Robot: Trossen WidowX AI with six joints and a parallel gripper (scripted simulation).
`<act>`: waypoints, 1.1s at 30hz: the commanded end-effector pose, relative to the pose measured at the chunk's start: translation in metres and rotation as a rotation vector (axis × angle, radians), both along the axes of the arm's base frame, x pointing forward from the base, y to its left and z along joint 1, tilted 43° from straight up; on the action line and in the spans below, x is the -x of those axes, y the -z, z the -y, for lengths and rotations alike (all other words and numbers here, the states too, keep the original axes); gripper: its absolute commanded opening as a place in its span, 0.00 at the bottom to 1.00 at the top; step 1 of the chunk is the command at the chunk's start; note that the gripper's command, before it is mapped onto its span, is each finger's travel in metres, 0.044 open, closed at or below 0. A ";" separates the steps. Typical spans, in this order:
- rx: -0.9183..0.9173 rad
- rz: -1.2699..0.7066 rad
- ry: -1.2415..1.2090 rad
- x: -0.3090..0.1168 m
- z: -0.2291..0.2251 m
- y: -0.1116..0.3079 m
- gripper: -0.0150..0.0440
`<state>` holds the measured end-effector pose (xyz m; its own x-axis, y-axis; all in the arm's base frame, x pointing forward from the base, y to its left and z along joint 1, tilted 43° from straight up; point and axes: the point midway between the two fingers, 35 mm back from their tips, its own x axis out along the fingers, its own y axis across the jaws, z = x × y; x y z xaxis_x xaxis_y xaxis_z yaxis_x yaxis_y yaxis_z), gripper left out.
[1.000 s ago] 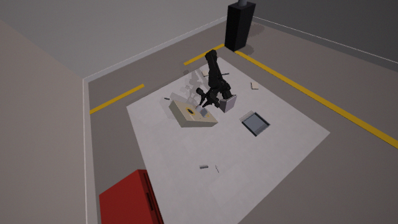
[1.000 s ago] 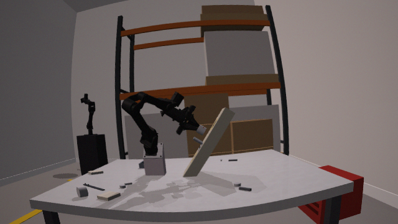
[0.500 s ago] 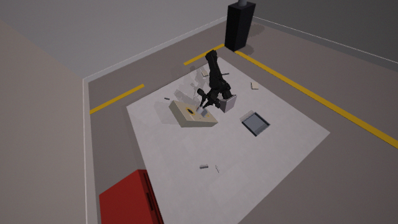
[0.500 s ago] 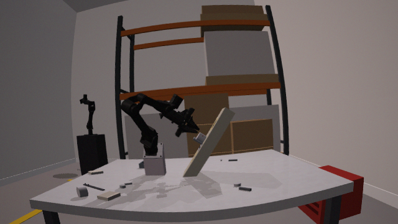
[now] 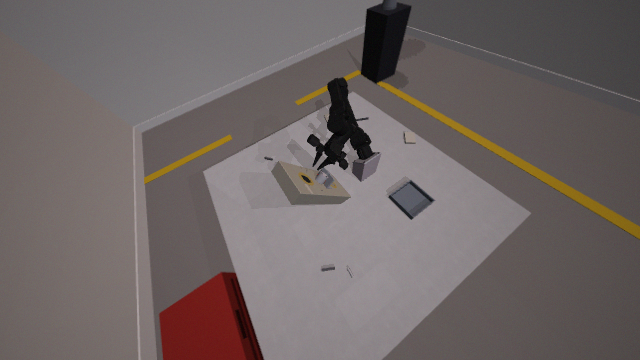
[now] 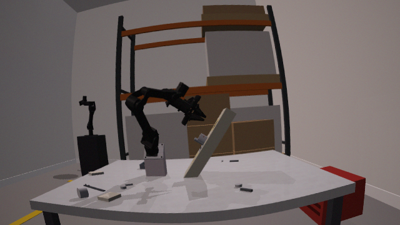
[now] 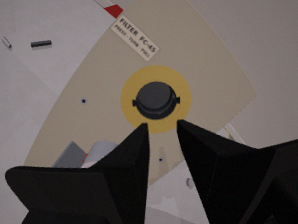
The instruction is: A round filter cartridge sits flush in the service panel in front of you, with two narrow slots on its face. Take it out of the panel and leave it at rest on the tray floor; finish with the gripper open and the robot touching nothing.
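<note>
The beige service panel (image 5: 320,199) (image 6: 215,137) (image 7: 200,50) leans on the table. Its yellow-ringed socket (image 5: 306,178) (image 7: 156,100) shows a dark, empty recess with two side notches. A pale grey cylinder, apparently the filter cartridge (image 5: 321,176) (image 6: 200,139) (image 7: 104,148), lies outside the socket, against a grey bracket (image 7: 70,155) on the panel's face. Its slots are not visible. My gripper (image 5: 316,167) (image 6: 205,118) (image 7: 162,127) is partly open and empty, a little off the panel near the socket. The left finger partly hides the cylinder in the wrist view. The tray (image 5: 411,199) holds nothing visible.
The arm's base block (image 5: 366,166) (image 6: 155,166) stands between panel and tray. Small loose parts, such as a beige block (image 6: 109,196), a grey cylinder (image 6: 82,192) and a dark bar (image 6: 246,189) (image 7: 41,44), lie about the table.
</note>
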<state>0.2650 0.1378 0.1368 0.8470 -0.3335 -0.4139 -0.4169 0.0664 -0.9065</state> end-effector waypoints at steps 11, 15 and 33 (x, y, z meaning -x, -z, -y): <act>0.000 -0.002 0.000 0.004 -0.054 -0.059 0.92; -0.137 -0.008 0.123 0.006 -0.037 -0.037 0.77; -0.586 0.078 0.737 0.035 0.039 0.037 0.77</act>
